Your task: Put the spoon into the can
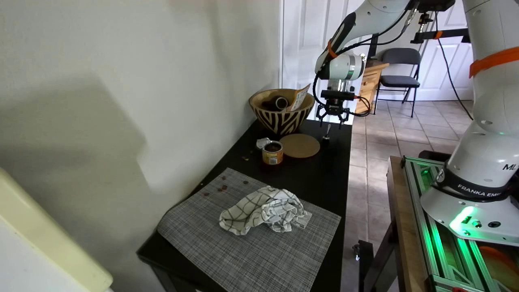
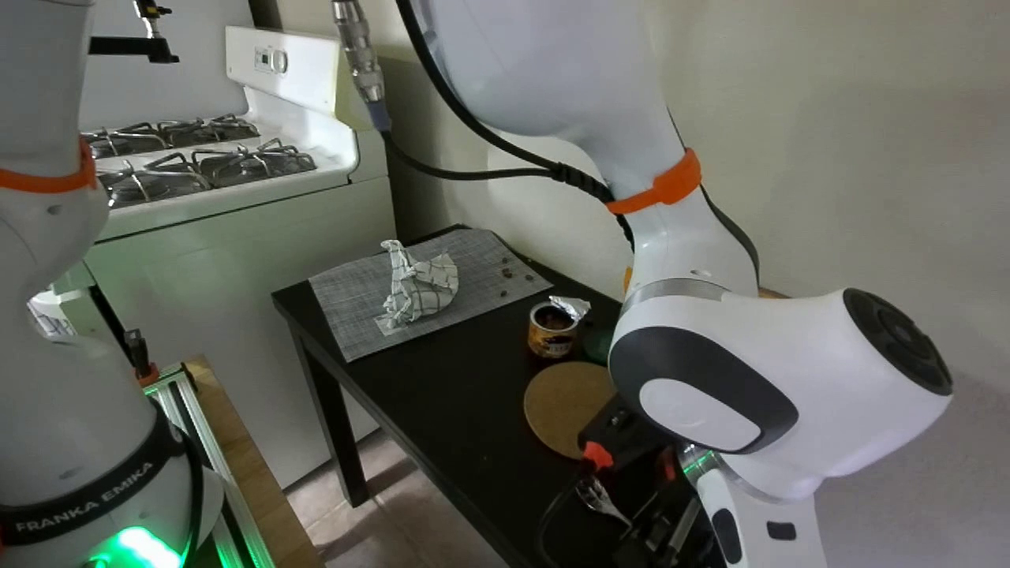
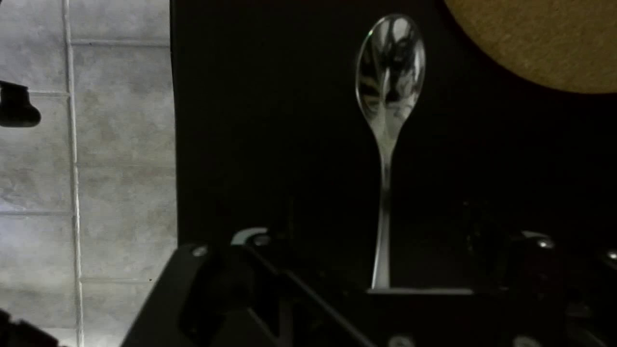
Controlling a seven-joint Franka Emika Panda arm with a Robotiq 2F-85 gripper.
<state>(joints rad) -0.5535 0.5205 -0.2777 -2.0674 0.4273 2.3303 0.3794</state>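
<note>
Can (image 2: pixel 552 335): stands upright, mouth uppermost, so that an item can be lowered in.
Lid (image 2: pixel 571 306): folded back at the rim in both exterior views, which leaves the mouth uncovered.
Spoon (image 3: pixel 385 156): lies flat on the table (image 1: pixel 316 182), outside the can; in the wrist view its handle's end is hidden.
Gripper (image 1: pixel 331 124): jaws wide apart, holding nothing; they flank the handle with a gap on each side, presumably so that closing grips it there and leaves the scoop free to enter first.
Disc (image 3: pixel 559 48): flat, between can and spoon, apart from the latter; the carry probably passes over it.
</note>
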